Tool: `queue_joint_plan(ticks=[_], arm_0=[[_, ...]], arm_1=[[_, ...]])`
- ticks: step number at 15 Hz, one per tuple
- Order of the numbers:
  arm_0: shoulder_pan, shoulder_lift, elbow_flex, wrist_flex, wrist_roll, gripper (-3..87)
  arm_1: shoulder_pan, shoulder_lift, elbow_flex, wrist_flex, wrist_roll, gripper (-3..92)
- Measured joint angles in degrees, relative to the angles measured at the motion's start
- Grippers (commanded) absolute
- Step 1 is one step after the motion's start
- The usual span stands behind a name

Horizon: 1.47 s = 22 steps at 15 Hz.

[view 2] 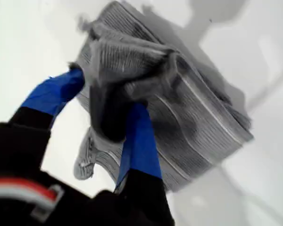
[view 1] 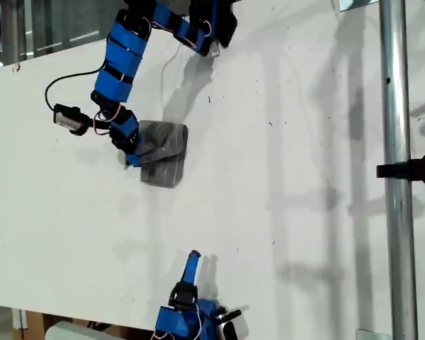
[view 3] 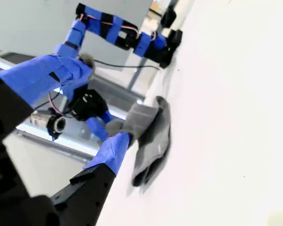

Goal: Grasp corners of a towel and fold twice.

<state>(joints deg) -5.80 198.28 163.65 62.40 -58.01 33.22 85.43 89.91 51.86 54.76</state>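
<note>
My first gripper (view 2: 104,103) opening — second gripper (view 3: 92,103) agape

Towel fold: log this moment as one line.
towel: folded, bunched | first end effector: letting go of towel fold | second end effector: away, empty | table

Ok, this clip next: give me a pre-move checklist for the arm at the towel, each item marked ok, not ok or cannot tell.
1. My first gripper closed on fabric: not ok, its blue fingers are letting go of a bunch of the towel.
2. A true corner was gripped: cannot tell, the cloth is bunched there.
3. Towel already folded: ok, layered edges show in the first wrist view.
4. Fold neat: not ok, the top layer is rumpled.
5. My second gripper clear of the towel: ok, it is open and holds nothing.
6. Table around the towel free: ok.
</note>
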Motion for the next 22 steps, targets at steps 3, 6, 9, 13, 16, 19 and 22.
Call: queue_joint_plan(ticks=[3, 6, 9, 13, 16, 19, 22], arm_0=[[0.0, 0.0, 0.88, -0.35, 0.0, 24.4], [0.0, 0.0, 3.34, -1.93, -0.18, 21.8], [-0.88, 0.0, 7.12, -2.55, -2.11, 19.8], [-1.14, 0.0, 13.27, -5.62, -4.83, 20.9], [-1.14, 0.0, 14.5, -1.85, -11.25, 19.5], [0.26, 0.0, 14.77, 7.91, -19.16, 12.6], [1.67, 0.0, 14.77, 11.07, -7.29, 12.0]], arm_1=[[-3.25, 12.66, 6.24, -13.97, -2.37, 13.3], [-1.32, 30.5, 19.34, -11.16, -2.02, 2.0], [-0.44, 50.27, 38.67, 5.36, 1.67, -0.3], [-1.49, 88.07, 64.95, 19.25, 9.84, -0.3], [-2.64, 101.78, 71.37, 28.04, 13.71, -0.3], [-5.45, 103.45, 76.11, 30.5, 26.72, 12.5], [-12.48, 103.27, 76.2, 31.64, 31.55, 12.5]])
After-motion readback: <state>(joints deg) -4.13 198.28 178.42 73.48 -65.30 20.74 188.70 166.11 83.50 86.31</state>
